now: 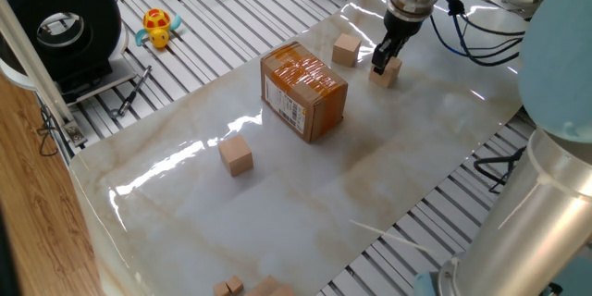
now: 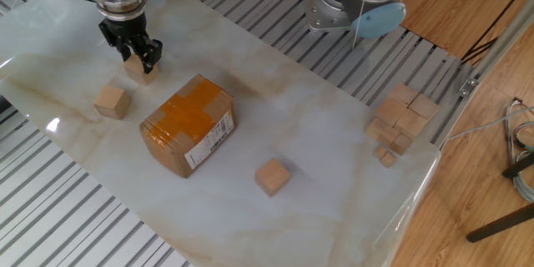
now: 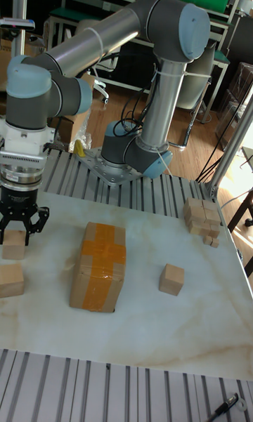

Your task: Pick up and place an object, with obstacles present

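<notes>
The object, a small tan wooden cube (image 1: 385, 72) (image 2: 136, 68) (image 3: 14, 242), sits between the fingers of my gripper (image 1: 383, 58) (image 2: 136, 55) (image 3: 21, 234), low over the marble sheet at its far end. The jaws stand on either side of the cube and look closed on it. The main obstacle, a brown cardboard box (image 1: 304, 90) (image 2: 188, 125) (image 3: 98, 266) with orange tape, stands a short way from the gripper toward the sheet's middle.
A second cube (image 1: 346, 49) (image 2: 111, 101) (image 3: 10, 279) lies close beside the gripper. A third (image 1: 236, 155) (image 2: 272, 176) (image 3: 171, 279) lies past the box. Several cubes (image 2: 402, 118) (image 3: 202, 220) are piled at one edge. A yellow toy (image 1: 158, 27) lies off the sheet.
</notes>
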Available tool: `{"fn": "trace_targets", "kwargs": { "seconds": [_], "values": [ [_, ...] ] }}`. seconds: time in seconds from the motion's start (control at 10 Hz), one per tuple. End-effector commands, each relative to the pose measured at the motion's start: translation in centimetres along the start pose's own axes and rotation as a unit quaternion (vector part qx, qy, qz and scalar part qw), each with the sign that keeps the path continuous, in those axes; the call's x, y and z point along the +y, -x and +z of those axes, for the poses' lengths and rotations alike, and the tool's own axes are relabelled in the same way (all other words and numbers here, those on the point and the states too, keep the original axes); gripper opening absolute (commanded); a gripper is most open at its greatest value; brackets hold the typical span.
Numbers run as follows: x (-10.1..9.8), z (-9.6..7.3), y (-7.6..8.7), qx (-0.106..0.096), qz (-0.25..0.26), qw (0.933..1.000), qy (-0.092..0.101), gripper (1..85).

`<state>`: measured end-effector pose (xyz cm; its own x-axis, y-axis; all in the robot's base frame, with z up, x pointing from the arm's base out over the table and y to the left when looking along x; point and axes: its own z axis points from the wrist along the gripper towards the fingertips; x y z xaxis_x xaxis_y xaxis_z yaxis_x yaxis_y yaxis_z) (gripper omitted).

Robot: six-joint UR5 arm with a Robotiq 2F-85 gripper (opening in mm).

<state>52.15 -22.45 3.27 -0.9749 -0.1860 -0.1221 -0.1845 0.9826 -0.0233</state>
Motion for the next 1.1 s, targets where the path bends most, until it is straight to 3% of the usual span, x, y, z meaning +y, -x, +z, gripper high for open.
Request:
{"fn": "trace_targets", "kwargs": {
  "seconds": [0.0,0.2,0.3,0.5,0.8,1.0],
  "values": [
    [0.2,-1.6,-0.6,-0.005,0.013,0.9999,0.005,1.3],
    [1.9,-4.7,-1.4,0.008,0.018,0.9997,0.017,1.3],
    [3.7,-7.0,-1.4,0.011,0.027,0.9993,0.022,1.3],
    [5.7,-10.7,-1.1,0.016,0.026,0.9993,0.019,1.3],
    [4.3,-10.7,0.0,-0.006,-0.028,0.9995,-0.009,1.3],
    [5.0,-10.8,2.3,-0.051,-0.068,0.9964,0.001,1.3]
  ]
}}
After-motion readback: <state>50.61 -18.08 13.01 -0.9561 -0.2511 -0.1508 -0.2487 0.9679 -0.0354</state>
